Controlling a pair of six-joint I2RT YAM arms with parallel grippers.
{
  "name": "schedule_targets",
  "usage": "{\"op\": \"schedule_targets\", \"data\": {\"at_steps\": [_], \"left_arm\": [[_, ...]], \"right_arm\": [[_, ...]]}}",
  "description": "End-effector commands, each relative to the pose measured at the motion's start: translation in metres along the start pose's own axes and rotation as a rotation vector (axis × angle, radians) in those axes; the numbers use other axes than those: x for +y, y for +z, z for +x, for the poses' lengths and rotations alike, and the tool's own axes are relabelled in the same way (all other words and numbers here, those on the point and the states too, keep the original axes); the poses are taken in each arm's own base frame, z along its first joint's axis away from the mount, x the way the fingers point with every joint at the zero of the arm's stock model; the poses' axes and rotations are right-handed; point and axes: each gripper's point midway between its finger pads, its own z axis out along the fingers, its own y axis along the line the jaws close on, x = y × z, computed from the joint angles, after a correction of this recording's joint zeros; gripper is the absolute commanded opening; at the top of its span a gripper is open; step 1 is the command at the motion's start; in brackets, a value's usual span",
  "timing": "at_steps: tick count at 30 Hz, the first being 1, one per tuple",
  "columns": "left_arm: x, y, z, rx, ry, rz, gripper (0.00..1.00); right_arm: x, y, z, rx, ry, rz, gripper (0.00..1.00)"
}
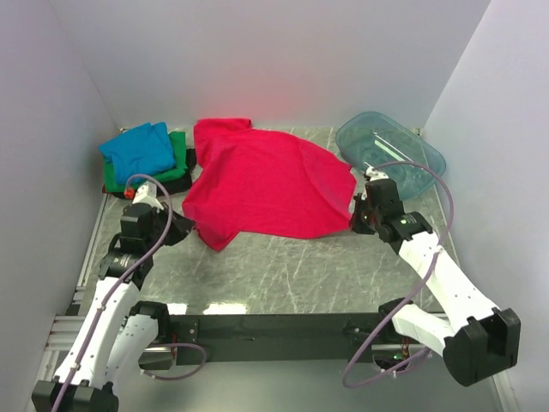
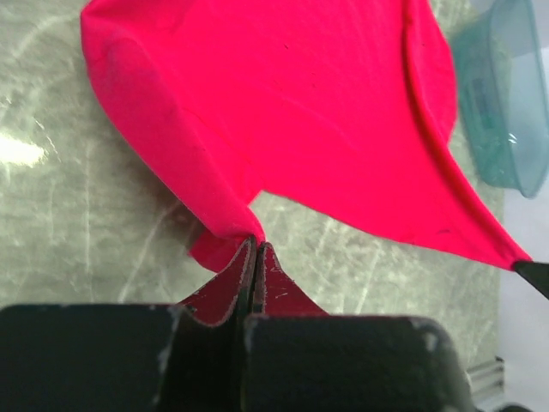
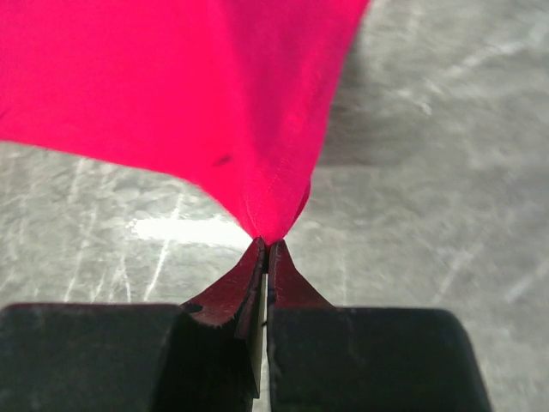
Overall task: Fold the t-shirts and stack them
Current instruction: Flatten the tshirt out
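**ITEM 1: red-pink tee** (image 1: 266,184)
- Loc.: centre of counter (image 1: 283,266), top ext. view.
- Cond.: unfolded, spread mostly flat w/ wrinkles. One sleeve points to frame top, lower-left corner hangs toward the near edge.
- Cloth pulled taut into a peak at each pinch point (both wrist views).

**ITEM 2: pile, upper left of frame**
- Blue tee (image 1: 137,150) on top, folded.
- Green tee (image 1: 178,163) under it, edge showing at right.
- Dark strip at the pile's right edge (image 1: 190,160), prob. the black tee; too little visible to confirm.

**ITEM 3: left hand** (image 2: 256,249)
- Jaws fully closed, pinching the tee's edge near its left side.
- Red fabric bunched between the tips.

**ITEM 4: right hand** (image 3: 266,245)
- Jaws fully closed on the tee's right-side edge.
- Cloth fans up and away from the tips.

**ITEM 5: teal tub** (image 1: 386,142)
- Upper right of frame, just beside the tee's right edge.
- Looks to hold no cloth.

**STATUS (est.)**
- Done: three tees appear folded and stacked.
- Open: last tee has no fold in it yet.
- Left: fold it, prob. several passes, then set it on the pile.
- Approx. three of four shirts complete, last one at its starting step.
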Motion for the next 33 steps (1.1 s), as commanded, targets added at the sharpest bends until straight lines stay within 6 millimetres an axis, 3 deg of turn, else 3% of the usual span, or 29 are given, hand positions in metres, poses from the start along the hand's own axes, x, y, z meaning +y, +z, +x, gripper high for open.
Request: {"op": "schedule_targets", "data": {"at_steps": [1, 4, 9, 14, 16, 17, 19, 21, 24, 27, 28, 30, 33], "left_arm": [[-0.015, -0.016, 0.005, 0.022, -0.043, 0.067, 0.01], [-0.020, -0.031, 0.017, 0.044, -0.069, 0.116, 0.01], [-0.018, -0.054, 0.023, 0.042, -0.076, 0.098, 0.01], [-0.005, -0.089, 0.034, 0.096, -0.024, 0.002, 0.26], [-0.014, -0.108, 0.023, 0.048, 0.007, 0.017, 0.38], [-0.012, -0.115, 0.017, 0.024, 0.015, -0.005, 0.53], [-0.019, -0.134, 0.003, -0.020, 0.039, -0.017, 0.65], [-0.020, -0.139, -0.013, -0.080, 0.060, -0.036, 0.75], [-0.038, -0.126, -0.024, -0.094, 0.074, 0.034, 0.79], [-0.046, -0.093, -0.009, -0.009, 0.038, 0.122, 0.78], [-0.043, -0.073, -0.007, -0.010, 0.030, 0.139, 0.78], [-0.037, -0.056, -0.004, -0.005, 0.010, 0.134, 0.78], [-0.033, -0.031, -0.001, 0.004, -0.001, 0.139, 0.77]], "right_arm": [[-0.016, -0.018, -0.003, -0.031, 0.036, 0.099, 0.00], [-0.008, -0.029, -0.004, -0.041, 0.039, 0.064, 0.00], [-0.017, -0.043, -0.011, -0.058, 0.069, 0.128, 0.00], [-0.017, -0.062, -0.005, -0.044, 0.082, 0.130, 0.02], [-0.016, -0.068, 0.006, -0.008, 0.064, 0.123, 0.14], [-0.015, -0.070, 0.008, 0.000, 0.066, 0.121, 0.21], [-0.011, -0.076, 0.008, -0.019, 0.053, 0.111, 0.54], [-0.008, -0.079, 0.004, -0.043, 0.050, 0.093, 0.62], [0.002, -0.069, -0.003, -0.049, 0.043, 0.054, 0.63], [0.015, -0.047, -0.003, -0.021, 0.032, 0.006, 0.63], [0.020, -0.037, -0.008, -0.041, 0.031, -0.019, 0.63], [0.026, -0.019, -0.006, -0.010, 0.020, -0.031, 0.64], [0.032, 0.009, -0.019, 0.004, 0.006, -0.011, 0.65]]}}
